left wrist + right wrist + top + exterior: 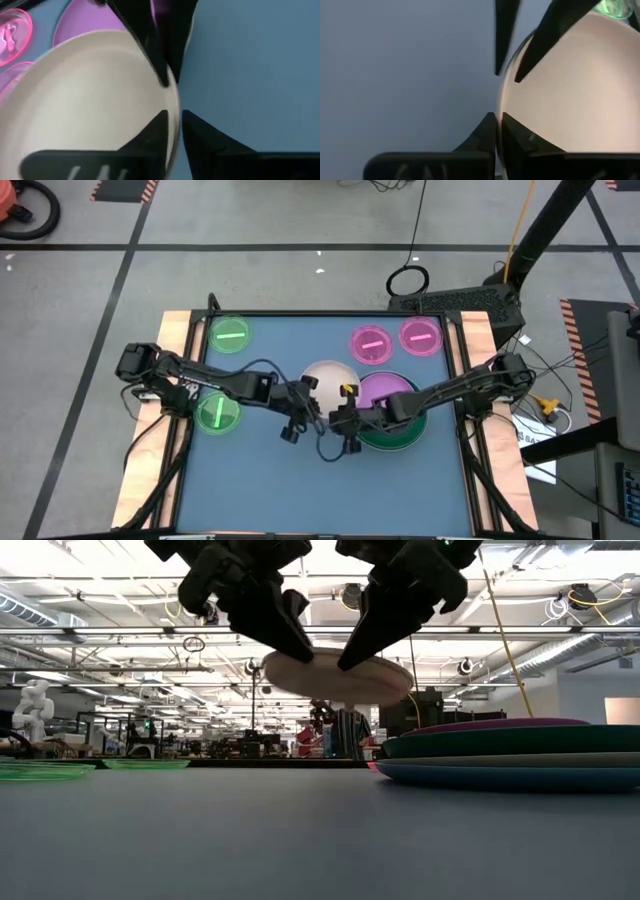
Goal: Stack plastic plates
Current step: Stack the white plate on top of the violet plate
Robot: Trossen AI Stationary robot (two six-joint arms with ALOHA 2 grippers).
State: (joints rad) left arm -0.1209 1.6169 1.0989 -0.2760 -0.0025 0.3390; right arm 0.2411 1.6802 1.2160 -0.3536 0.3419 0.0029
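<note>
White plate (335, 677) is held in the air above the middle of the surface (260, 470), clear of it, roughly level with a slight tilt. In the high view the same plate (328, 380) sits between the two grippers, just left of the stack.

Left gripper (305, 402) is at the plate's left rim; in its wrist view the fingers (152, 132) are opening around the rim edge, one above and one below. Right gripper (345, 412) is at the plate's lower right rim; its wrist view shows its fingers (487, 132) pinched together on the rim. Only the right gripper is therefore clamped on the white plate; the left is letting it go. In the low view the two grippers come down from above onto opposite sides of the plate.

Stack (510, 755) rests on the surface, right of centre: purple plate (385, 392) on top, dark green plate (395, 436) under it, then a pale layer, and a blue plate (500, 776) at the bottom. The right arm crosses over the stack.

Two pink plates (371, 344) (421, 336) lie side by side near the far edge, right of centre, apart from the stack. Two small green plates (231, 335) (218, 413) lie on the left side, one near the far corner, one nearer, partly under the left arm.
</note>
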